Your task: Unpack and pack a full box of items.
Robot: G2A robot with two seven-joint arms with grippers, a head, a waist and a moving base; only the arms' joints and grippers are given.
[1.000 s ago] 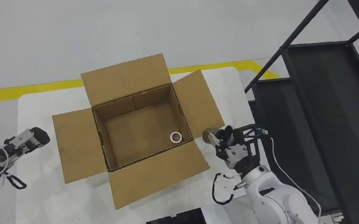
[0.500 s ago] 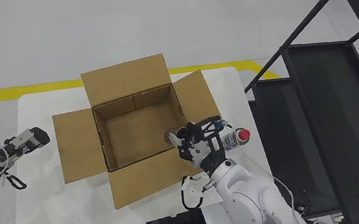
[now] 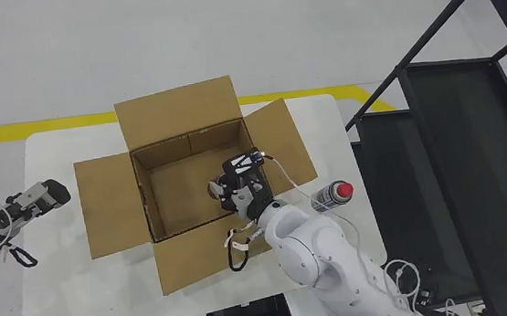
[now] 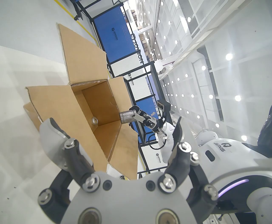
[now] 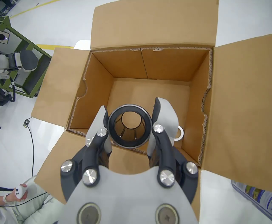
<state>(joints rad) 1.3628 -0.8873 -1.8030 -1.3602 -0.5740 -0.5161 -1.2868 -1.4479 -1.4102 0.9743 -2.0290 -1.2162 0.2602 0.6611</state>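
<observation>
An open cardboard box [image 3: 185, 119] stands mid-table with all flaps spread. My right gripper [image 3: 231, 188] hangs over the box's right front part, shut on a black mesh cylinder [image 5: 129, 127] that is open at the end facing the camera. A white tape roll [image 5: 180, 132] lies on the box floor by the right wall. The left wrist view shows the cylinder [image 4: 125, 116] above the box [image 4: 85, 106] and the tape roll [image 4: 94, 121] inside. My left gripper [image 3: 42, 197] stays over the table's left edge, open and empty [image 4: 114, 135].
A spray can with a red cap [image 3: 331, 194] lies on the table right of the box, its body also at the right wrist view's edge [image 5: 252, 195]. Black shelving [image 3: 454, 139] stands to the right. A green cart [image 5: 19, 70] is beyond the box's left flap.
My right arm swung left from the table's right side to above the box, carrying the mesh cylinder. The spray can now lies uncovered. The left arm has not moved.
</observation>
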